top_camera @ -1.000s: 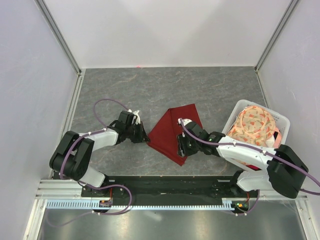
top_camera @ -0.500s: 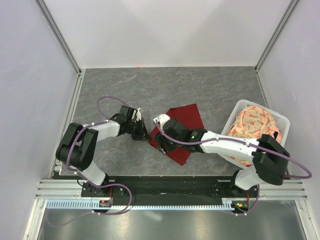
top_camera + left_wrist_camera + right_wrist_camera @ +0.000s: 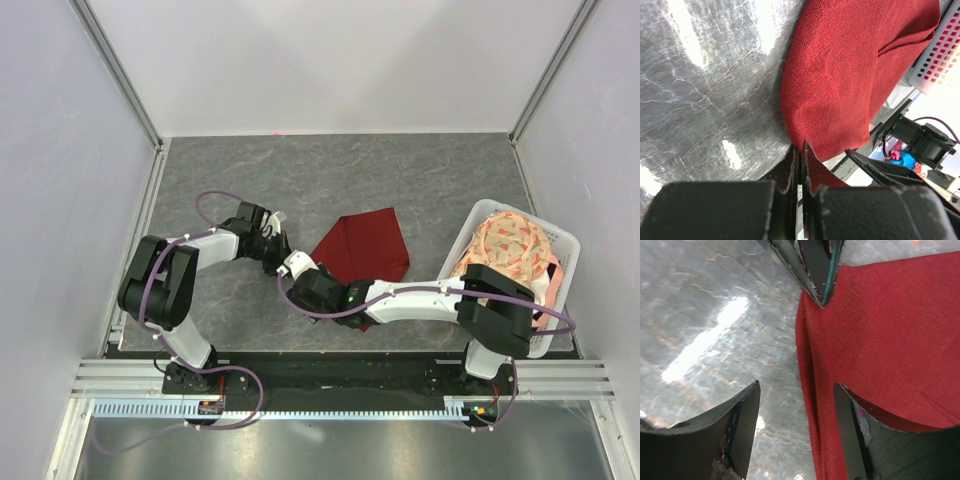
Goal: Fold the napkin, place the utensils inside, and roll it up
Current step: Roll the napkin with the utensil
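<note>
On the grey marbled table (image 3: 250,180) in a white-walled work cell, the dark red napkin (image 3: 368,245) lies a little right of centre, folded to a rough pointed shape, its right corner close to a white perforated basket (image 3: 562,240) that holds a peach-and-cream floral cloth (image 3: 510,245). The left gripper (image 3: 800,152) reaches in from the left and is clenched tight on the napkin's near-left corner, the fabric pinched between its two black fingers (image 3: 790,165); in the left wrist view the cloth curves up from the table toward that pinch. The right arm stretches low across the front of the table, lying over the napkin's near part in the overhead view, and brings the right gripper (image 3: 796,390) right up beside the left one. Its jaws stand released and well apart, one finger (image 3: 746,420) over bare table and the other over red cloth, so that they straddle the napkin's left edge without grasping it. In the right wrist view, the tips of the left gripper show at the top of the frame, shut on the corner point.
</note>
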